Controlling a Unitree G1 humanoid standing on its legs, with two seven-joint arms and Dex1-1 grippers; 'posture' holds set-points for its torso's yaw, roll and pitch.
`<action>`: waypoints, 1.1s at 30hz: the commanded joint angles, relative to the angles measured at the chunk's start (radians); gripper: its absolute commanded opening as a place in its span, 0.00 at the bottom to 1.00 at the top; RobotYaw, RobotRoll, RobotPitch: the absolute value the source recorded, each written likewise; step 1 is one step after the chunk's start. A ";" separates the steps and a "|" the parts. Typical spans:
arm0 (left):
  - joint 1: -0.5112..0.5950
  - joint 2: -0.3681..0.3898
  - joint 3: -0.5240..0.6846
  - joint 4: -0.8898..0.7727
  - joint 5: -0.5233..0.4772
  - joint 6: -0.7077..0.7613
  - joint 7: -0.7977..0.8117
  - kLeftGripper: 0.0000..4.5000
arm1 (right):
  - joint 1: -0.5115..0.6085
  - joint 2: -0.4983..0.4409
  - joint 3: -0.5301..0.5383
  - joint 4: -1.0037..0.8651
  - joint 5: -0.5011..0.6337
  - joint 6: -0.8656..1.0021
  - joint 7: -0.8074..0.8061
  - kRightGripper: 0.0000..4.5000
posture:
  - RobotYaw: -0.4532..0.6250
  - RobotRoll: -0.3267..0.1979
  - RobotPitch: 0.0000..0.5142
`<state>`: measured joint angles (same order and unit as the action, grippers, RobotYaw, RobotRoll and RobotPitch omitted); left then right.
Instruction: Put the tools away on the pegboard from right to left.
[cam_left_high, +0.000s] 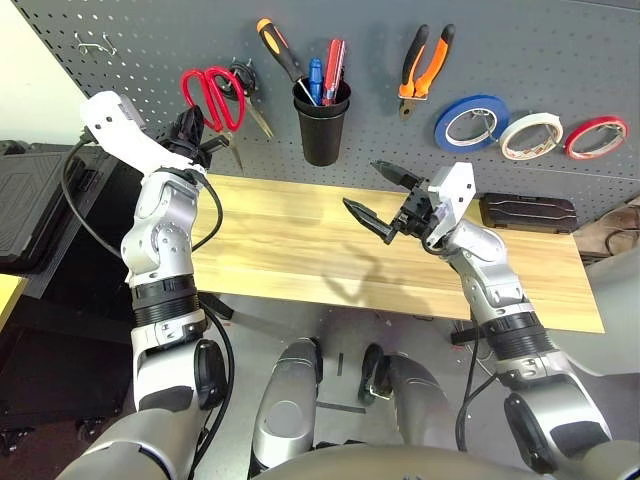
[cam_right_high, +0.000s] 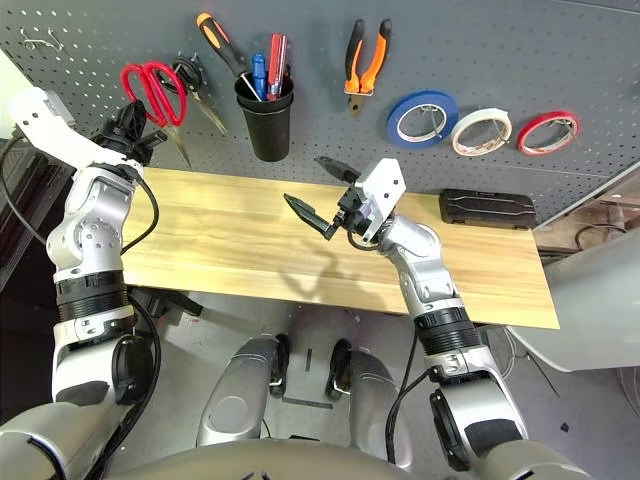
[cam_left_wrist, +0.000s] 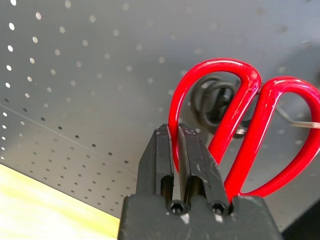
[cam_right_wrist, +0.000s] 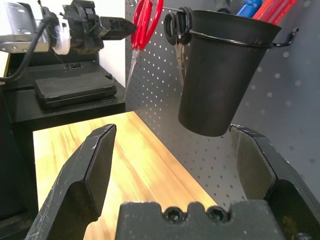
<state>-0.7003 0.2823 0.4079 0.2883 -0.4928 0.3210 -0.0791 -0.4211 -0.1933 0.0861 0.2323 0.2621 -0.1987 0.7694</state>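
Observation:
The red-handled scissors hang at the upper left of the dark grey pegboard. My left gripper is shut on one of their red handle loops, right against the board. The orange-and-black pliers and the white tape roll hang further right. The screwdriver stands in the black cup. My right gripper hovers open over the middle of the wooden table, with nothing between its fingers.
Black-handled scissors hang just right of the red ones. A blue tape roll and a red tape roll flank the white one. A black case lies at the table's back right.

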 joint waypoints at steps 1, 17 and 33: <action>-0.045 0.010 -0.009 0.090 0.027 -0.051 -0.026 0.01 | 0.016 -0.011 -0.006 -0.023 -0.004 0.007 -0.008 1.00 | 0.62 0.62 0.29; -0.082 0.016 -0.036 0.302 0.094 -0.165 -0.075 0.46 | 0.017 0.016 0.006 -0.057 0.006 0.004 -0.028 1.00 | 0.61 0.62 0.27; 0.277 0.003 -0.047 -0.188 0.069 -0.017 -0.039 0.99 | 0.015 0.033 0.000 -0.045 0.012 0.001 -0.023 1.00 | 0.63 0.62 0.28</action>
<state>-0.4503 0.2864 0.3758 0.1353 -0.4321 0.2838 -0.1144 -0.4180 -0.1586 0.0934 0.1901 0.2663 -0.1980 0.7492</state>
